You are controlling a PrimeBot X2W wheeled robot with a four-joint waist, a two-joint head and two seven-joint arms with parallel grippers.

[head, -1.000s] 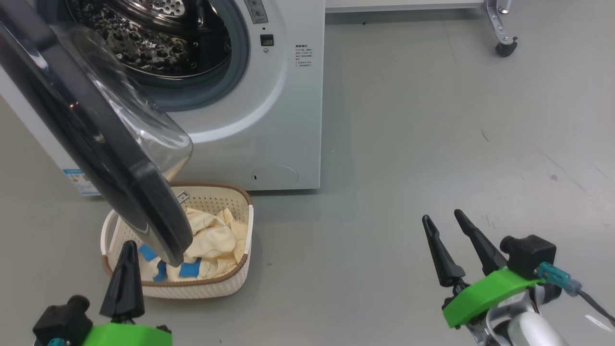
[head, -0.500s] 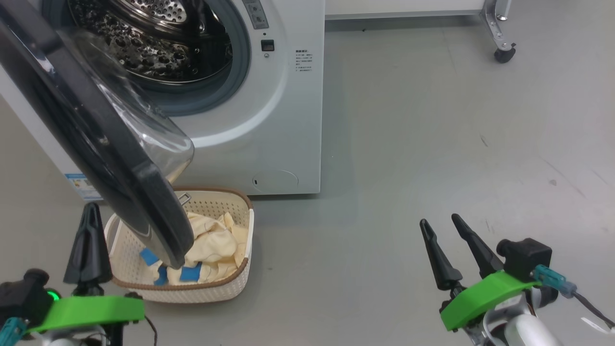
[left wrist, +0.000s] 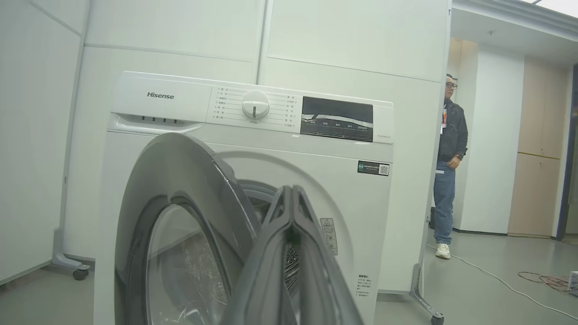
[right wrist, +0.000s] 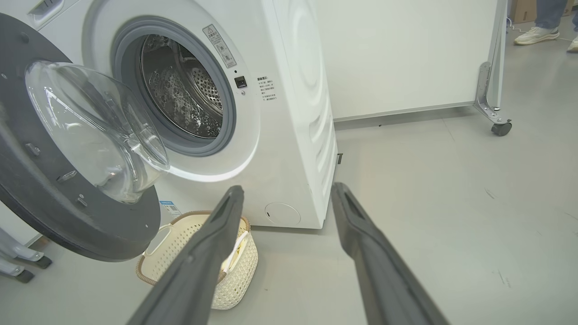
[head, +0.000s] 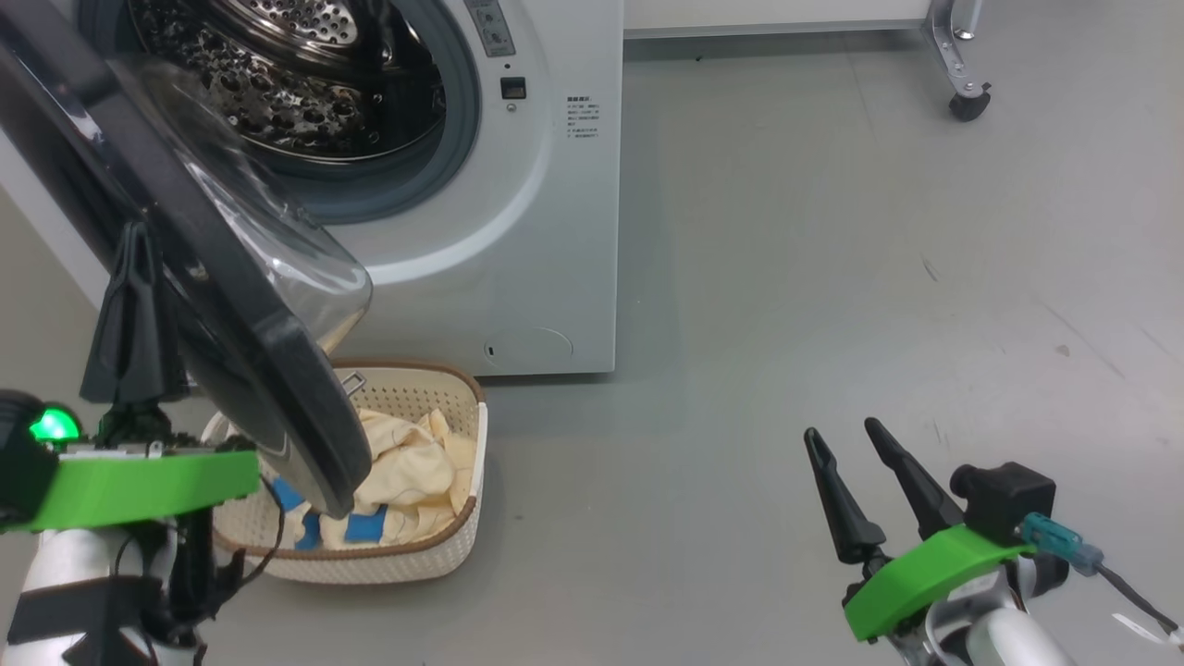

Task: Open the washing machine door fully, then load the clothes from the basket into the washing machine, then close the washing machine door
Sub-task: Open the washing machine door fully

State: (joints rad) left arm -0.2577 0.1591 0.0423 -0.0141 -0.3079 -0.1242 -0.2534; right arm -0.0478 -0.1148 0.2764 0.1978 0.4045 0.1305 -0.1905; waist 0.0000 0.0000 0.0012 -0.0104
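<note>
The white washing machine (head: 518,231) stands at the upper left with its steel drum exposed. The washing machine door (head: 231,370), black-rimmed with a clear glass bowl, hangs partly open and swings out over the basket (head: 444,555). The clothes (head: 407,462), cream fabric with blue patches, lie in the basket, partly hidden by the door's lower edge. My left gripper (head: 137,236) is shut and empty, raised at the door's outer face near its left side. In the left wrist view its shut fingers (left wrist: 289,225) point past the door's right edge at the machine's front. My right gripper (head: 840,430) stands open over bare floor at the lower right.
A white wheeled partition stands behind the machine, with a caster (head: 967,102) at the upper right. A person (left wrist: 451,158) stands beyond the partition's edge, and a cable (left wrist: 496,280) trails on the floor there. Grey floor stretches right of the machine.
My left gripper has risen from in front of the basket, moving up and left to the door's outer side. The right gripper has barely moved. The door and basket stand as before.
</note>
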